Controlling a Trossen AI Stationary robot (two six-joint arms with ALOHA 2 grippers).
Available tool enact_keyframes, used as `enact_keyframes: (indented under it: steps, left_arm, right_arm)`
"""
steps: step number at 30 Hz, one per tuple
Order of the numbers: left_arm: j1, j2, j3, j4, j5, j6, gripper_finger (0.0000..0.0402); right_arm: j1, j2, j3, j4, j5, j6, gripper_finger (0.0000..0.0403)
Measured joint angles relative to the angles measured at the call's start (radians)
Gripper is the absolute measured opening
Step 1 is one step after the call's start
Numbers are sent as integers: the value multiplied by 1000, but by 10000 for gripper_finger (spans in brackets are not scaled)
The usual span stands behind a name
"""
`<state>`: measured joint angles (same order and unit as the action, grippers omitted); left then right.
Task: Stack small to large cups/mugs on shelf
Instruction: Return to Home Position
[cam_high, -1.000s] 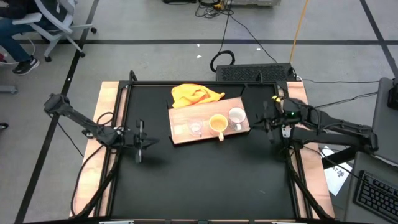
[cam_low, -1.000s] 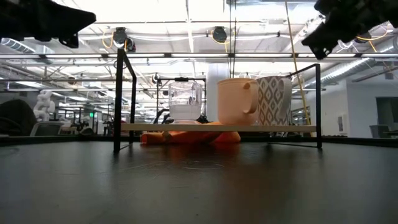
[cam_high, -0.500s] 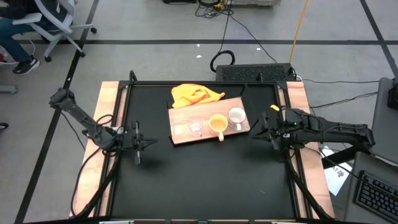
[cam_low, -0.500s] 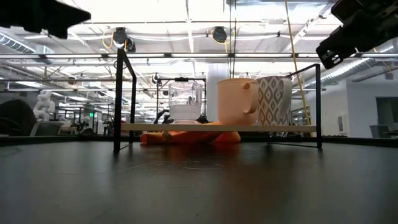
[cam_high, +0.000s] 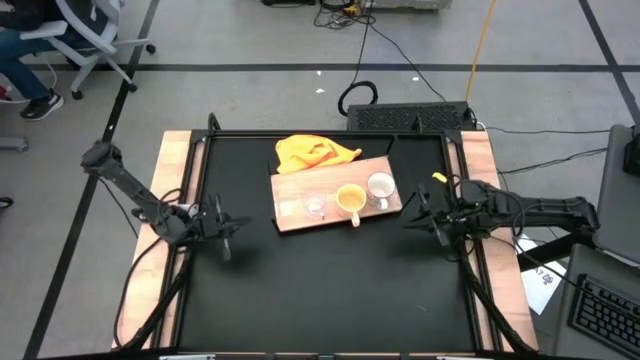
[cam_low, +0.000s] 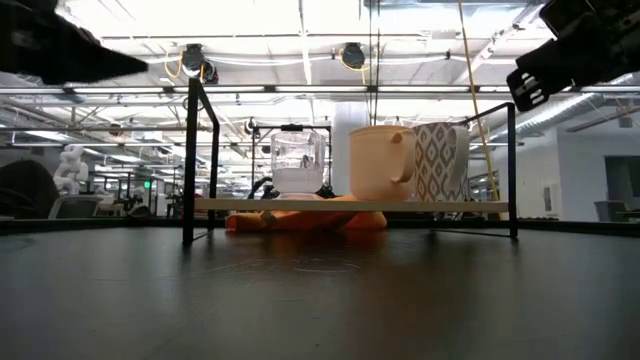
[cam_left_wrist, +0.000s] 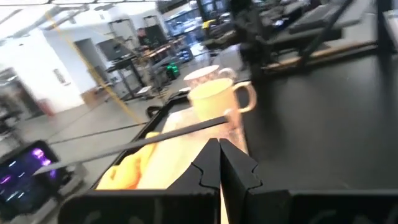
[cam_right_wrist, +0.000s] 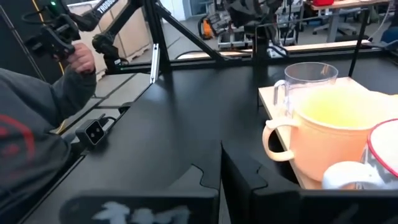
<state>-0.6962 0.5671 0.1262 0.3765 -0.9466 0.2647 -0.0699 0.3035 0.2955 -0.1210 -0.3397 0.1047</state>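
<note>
The shelf (cam_high: 298, 187) lay near the desk's (cam_high: 320, 285) far edge with three vessels in a row on it — the clear glass cup (cam_high: 314, 205) toward its left end, the yellow-orange mug (cam_high: 351, 199) in the middle, the white mug (cam_high: 380, 186) toward its right end. The left gripper (cam_high: 224, 224) hung by the desk's left edge, the right gripper (cam_high: 414, 214) by its right edge — both pinched closed, empty.

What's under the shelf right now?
The yellow cloth shows through the gap under the shelf; from above it sticks out past the far edge. The shelf itself hides how far it reaches underneath.
</note>
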Motion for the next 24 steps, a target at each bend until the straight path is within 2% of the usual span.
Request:
enact_keyframes:
  steps: [2,5,8,12,15,18,24]
  left_arm:
    - [45,-20,-26,24,24,-4,0]
    - [121,-72,-64,25,142,-2,0]
    - [195,-139,-90,27,207,3,0]
    - [264,-233,-105,-11,346,7,0]
    - [303,-294,-116,-38,397,-11,0]
    - [353,-337,-116,-113,406,-69,0]
    - [456,-371,-116,-226,552,-141,0]
  right_arm:
    - [1,0,-10,11,1,0,0]
    - [1,0,-15,23,1,4,0]
    - [1,0,-15,41,1,3,0]
    - [1,0,-15,42,1,0,0]
    - [1,0,-15,40,1,-4,0]
    - [1,1,-15,33,2,-15,0]
    - [1,1,-38,34,2,-23,0]
